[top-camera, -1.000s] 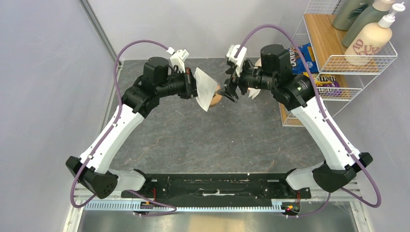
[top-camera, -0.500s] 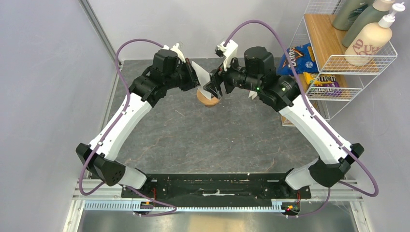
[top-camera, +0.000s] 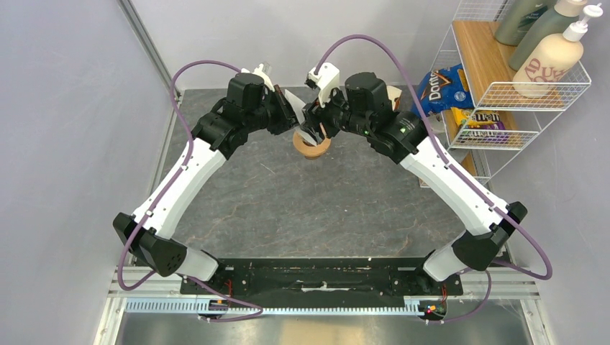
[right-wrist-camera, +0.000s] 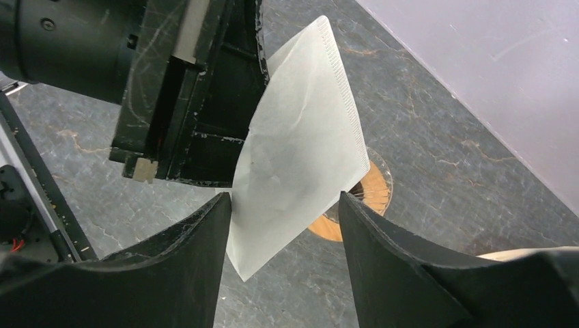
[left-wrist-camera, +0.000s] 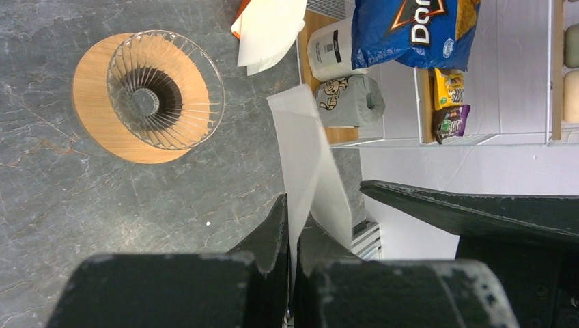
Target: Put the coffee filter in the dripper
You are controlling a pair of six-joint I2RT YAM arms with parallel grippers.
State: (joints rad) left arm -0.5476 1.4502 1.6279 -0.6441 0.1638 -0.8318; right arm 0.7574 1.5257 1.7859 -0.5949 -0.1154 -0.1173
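My left fingers [left-wrist-camera: 272,236] pinched shut on the coffee filter [left-wrist-camera: 306,154], filter held in air above the counter [left-wrist-camera: 54,205], dripper [left-wrist-camera: 147,96] standing on counter nearby, my right fingers [right-wrist-camera: 194,246] spread apart, one either side of the filter.

We look on a dark grey, marble-veined tabletop [top-camera: 302,208] set into a corner of plain pale lilac walls [top-camera: 65,144], with a slanting metal post [top-camera: 147,47] at the back left. Along the near edge runs a slotted aluminium rail [top-camera: 288,305]. At the right stands a white wire rack [top-camera: 503,97] with wooden shelves — bottles [top-camera: 550,57] on top, a blue crisp bag [top-camera: 439,83] and sweet packets [top-camera: 480,121] below. The light falls soft and even.
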